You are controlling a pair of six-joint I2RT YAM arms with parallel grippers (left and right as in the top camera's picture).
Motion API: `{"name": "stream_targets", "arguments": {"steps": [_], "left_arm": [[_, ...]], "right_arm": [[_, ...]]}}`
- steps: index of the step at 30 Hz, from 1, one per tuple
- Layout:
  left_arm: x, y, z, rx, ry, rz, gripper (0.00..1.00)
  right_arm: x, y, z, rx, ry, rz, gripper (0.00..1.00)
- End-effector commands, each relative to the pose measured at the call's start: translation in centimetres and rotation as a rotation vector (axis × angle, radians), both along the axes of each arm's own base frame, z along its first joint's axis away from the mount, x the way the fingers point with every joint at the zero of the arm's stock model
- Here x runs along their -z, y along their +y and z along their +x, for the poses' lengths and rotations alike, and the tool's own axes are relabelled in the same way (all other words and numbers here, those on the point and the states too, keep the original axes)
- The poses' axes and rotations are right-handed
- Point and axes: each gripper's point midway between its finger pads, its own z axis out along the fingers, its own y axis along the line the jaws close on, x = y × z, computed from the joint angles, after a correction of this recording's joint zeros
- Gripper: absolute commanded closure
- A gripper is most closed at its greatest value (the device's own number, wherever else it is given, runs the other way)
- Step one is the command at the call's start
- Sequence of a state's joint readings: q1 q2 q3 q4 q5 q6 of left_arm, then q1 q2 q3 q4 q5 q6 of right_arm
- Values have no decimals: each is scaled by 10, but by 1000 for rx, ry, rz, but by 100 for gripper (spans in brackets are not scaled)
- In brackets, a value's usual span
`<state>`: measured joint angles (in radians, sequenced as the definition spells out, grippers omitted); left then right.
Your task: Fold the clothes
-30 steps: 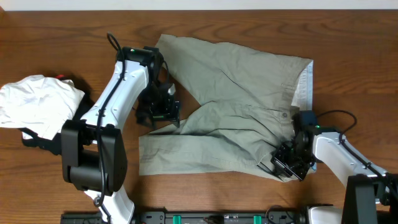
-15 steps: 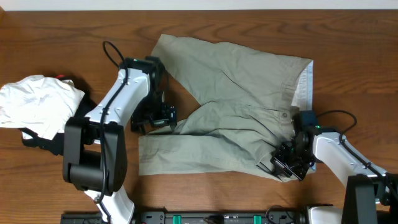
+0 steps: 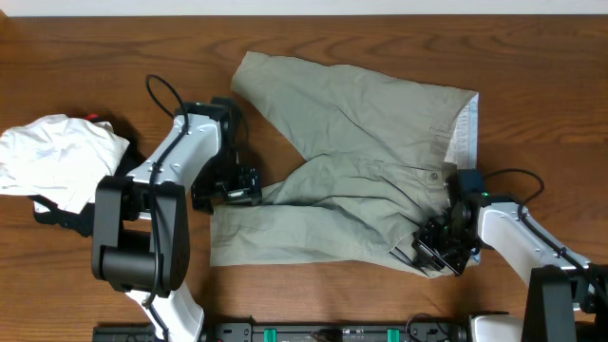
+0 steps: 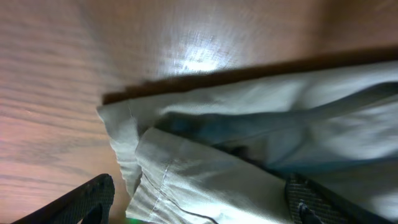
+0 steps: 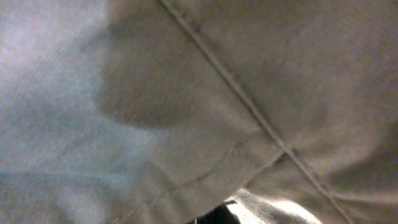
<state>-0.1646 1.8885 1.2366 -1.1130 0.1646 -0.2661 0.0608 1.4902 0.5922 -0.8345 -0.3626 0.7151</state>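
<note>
The khaki shorts (image 3: 366, 142) lie flat on the wooden table, legs to the left and waistband with pale lining (image 3: 463, 133) to the right. My left gripper (image 3: 228, 187) is open at the hem corner of the near leg (image 3: 285, 233). In the left wrist view (image 4: 199, 202) its fingers (image 4: 87, 199) stand wide apart with the hem (image 4: 186, 180) between them. My right gripper (image 3: 442, 249) sits at the near end of the waistband, shut on the shorts. In the right wrist view khaki cloth (image 5: 205, 93) fills the frame and hides the fingers.
A white folded garment (image 3: 57, 157) lies at the left edge with a black garment (image 3: 59, 215) under its near side. A black rail (image 3: 313, 332) runs along the table's front edge. Bare wood (image 3: 114, 57) shows left of the shorts.
My left gripper has moved toward the near-left, from the crotch gap down to the near leg's hem corner. The right gripper and the shorts have not moved.
</note>
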Motion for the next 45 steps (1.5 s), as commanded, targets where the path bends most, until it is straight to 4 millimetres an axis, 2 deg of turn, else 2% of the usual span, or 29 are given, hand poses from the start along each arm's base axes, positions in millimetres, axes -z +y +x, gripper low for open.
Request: {"name": "stream_targets", "arguments": {"steps": [1, 3, 7, 9, 11, 12, 13, 19, 23, 25, 28, 31, 39, 45], "left_arm": [[4, 0, -10, -19, 17, -5, 10], [5, -2, -13, -22, 27, -17, 12], [5, -3, -14, -26, 32, -26, 25], [5, -3, -14, -26, 32, -26, 44], [4, -3, -14, -26, 32, -26, 72], [4, -3, -16, -26, 38, -25, 91], [2, -3, -18, -26, 47, -24, 94], [-26, 4, -61, -26, 215, 6, 94], [-36, 7, -79, 2, 296, 25, 92], [-41, 8, -87, 14, 331, 41, 83], [-46, 11, -95, 40, 364, 71, 63], [-51, 14, -103, 75, 398, 109, 54], [-53, 11, -108, 117, 413, 129, 51], [-57, 0, -116, 156, 435, 122, 51]], "right_arm": [[24, -16, -20, -38, 53, -93, 97], [24, -15, -19, -43, 51, -85, 97], [24, -15, -19, -44, 50, -85, 97], [24, -15, -19, -50, 48, -81, 97], [24, -14, -19, -49, 49, -77, 98], [24, -14, -19, -49, 48, -78, 98], [24, -14, -19, -49, 48, -78, 97], [24, -14, -18, -49, 44, -78, 97], [24, -14, -16, -49, 33, -77, 97], [24, -14, -16, -49, 34, -77, 97], [24, -14, -16, -52, 33, -76, 97], [24, -14, -16, -52, 33, -76, 97], [24, -14, -16, -55, 32, -75, 96], [24, -14, -16, -55, 32, -75, 96]]}}
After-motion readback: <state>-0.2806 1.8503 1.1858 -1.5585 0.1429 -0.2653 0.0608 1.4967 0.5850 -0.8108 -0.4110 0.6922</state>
